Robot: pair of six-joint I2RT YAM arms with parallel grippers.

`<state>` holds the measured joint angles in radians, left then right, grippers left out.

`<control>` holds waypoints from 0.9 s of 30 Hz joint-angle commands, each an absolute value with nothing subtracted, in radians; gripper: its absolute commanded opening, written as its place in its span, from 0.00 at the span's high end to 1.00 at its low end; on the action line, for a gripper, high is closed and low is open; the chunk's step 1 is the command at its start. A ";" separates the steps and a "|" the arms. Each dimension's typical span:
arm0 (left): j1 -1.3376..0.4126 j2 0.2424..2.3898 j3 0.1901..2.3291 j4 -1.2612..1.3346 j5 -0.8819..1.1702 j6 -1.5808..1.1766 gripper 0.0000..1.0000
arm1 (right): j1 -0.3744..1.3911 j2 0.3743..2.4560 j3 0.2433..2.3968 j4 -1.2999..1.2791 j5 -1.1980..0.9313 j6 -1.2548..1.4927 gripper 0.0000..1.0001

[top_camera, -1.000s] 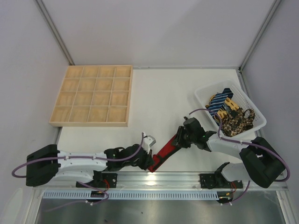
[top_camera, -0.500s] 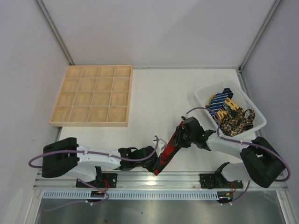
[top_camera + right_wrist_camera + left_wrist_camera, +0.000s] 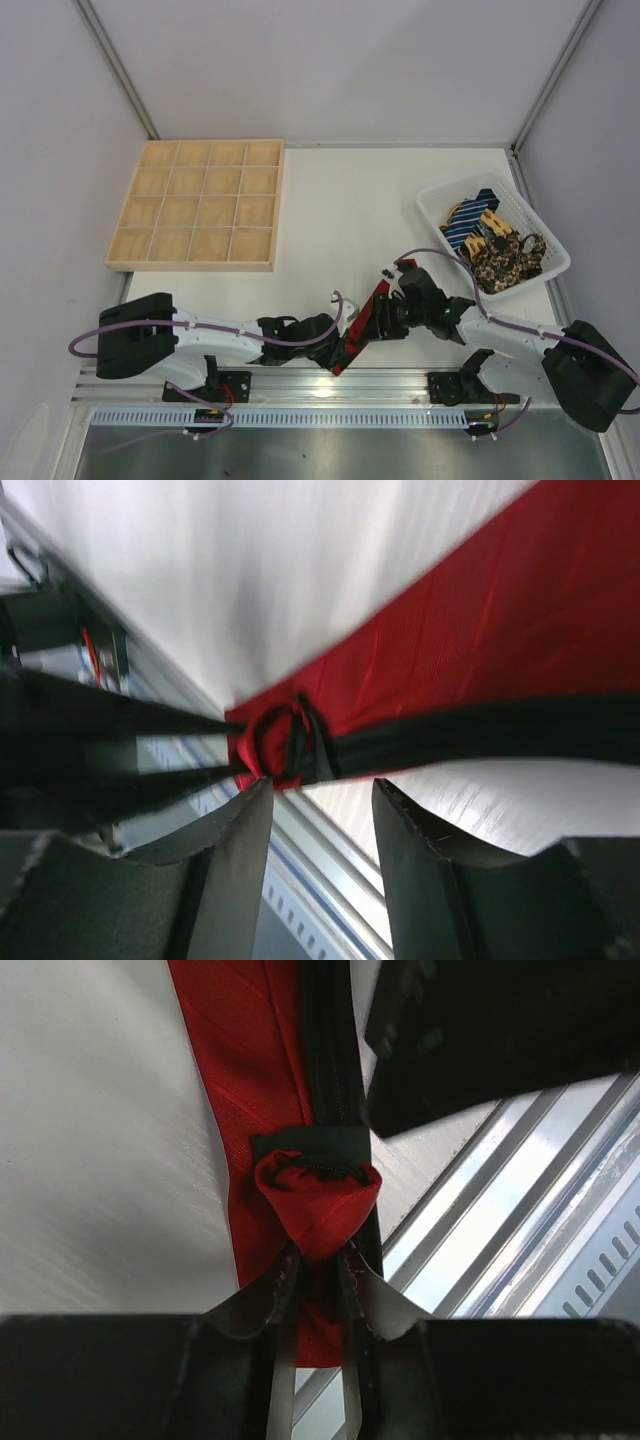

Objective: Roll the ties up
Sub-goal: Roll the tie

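Observation:
The red tie [image 3: 362,322] lies diagonally on the table near the front rail, black underside showing. Its near end is curled into a small roll [image 3: 318,1200]. My left gripper [image 3: 334,346] is shut on that rolled end, and its metal fingers [image 3: 283,1280] pinch the fabric. My right gripper [image 3: 388,318] is open just above the tie, with its jaws short of the roll [image 3: 280,742], not touching it. The tie's red band [image 3: 450,650] runs off to the upper right. Navy striped, mustard and speckled ties [image 3: 492,245] lie heaped in a basket.
A white mesh basket [image 3: 432,203] stands at the right. A wooden grid tray [image 3: 195,205] of empty compartments sits at the back left. The aluminium front rail [image 3: 400,378] runs right beside the tie's near end. Purple cables loop over both arms.
My left arm has swung right and reached the tie's near end, where it now pinches it. My right gripper has slid down the tie towards the front rail.

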<state>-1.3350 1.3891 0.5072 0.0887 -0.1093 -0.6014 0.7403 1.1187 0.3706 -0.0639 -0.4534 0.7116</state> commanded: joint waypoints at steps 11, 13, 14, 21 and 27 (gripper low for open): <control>-1.342 1.391 0.526 0.104 -0.120 -0.594 0.73 | 0.828 1.152 0.244 0.302 -0.551 0.799 0.45; -1.342 1.391 0.525 0.106 -0.118 -0.595 0.73 | 0.831 1.126 0.258 0.260 -0.526 0.795 0.46; -1.344 1.390 0.523 0.109 -0.118 -0.597 0.72 | 0.830 1.115 0.261 0.253 -0.522 0.790 0.47; -1.344 1.381 0.511 0.127 -0.115 -0.597 0.70 | 0.830 1.157 0.275 0.276 -0.532 0.770 0.49; -1.342 1.376 0.503 0.127 -0.117 -0.598 0.69 | 0.828 1.213 0.288 0.317 -0.537 0.770 0.54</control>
<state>-1.3354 1.3891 0.5068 0.0956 -0.1089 -0.6014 0.8272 1.1831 0.2481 0.2543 -0.5320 0.7841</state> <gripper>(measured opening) 0.307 0.467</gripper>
